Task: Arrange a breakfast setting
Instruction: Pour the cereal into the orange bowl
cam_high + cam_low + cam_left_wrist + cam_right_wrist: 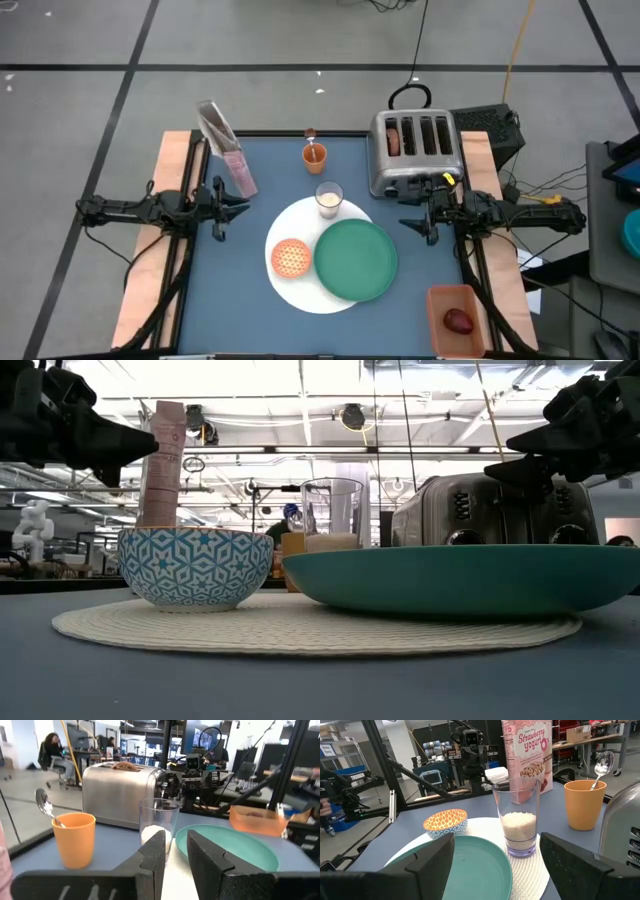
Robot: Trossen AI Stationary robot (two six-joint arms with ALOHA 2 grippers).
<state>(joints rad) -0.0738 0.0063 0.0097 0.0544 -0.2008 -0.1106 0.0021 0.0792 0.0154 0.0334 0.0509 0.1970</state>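
Observation:
A large white round placemat (pixel 300 285) lies mid-table. On it rest a green plate (pixel 356 260), a small orange-patterned bowl (pixel 291 257) and a glass of white grains. An orange cup (pixel 314 154) holding a spoon (pixel 44 805) stands at the far edge. A pink cereal box (pixel 228 152) stands upright at the far left. A bagel (pixel 393 140) sits in a toaster slot. A dark-red fruit (pixel 458 321) lies in the tan bin. My left gripper (pixel 235 208) hovers left of the white placemat, narrowly open and empty. My right gripper (pixel 410 218) hovers right of it, wide open and empty.
A silver four-slot toaster (pixel 415 150) stands at the far right, just beyond my right gripper. A tan rectangular bin (pixel 455 318) sits at the near right corner. Bare blue table (pixel 230 300) lies near left. A person (pixel 52 750) sits in the room beyond.

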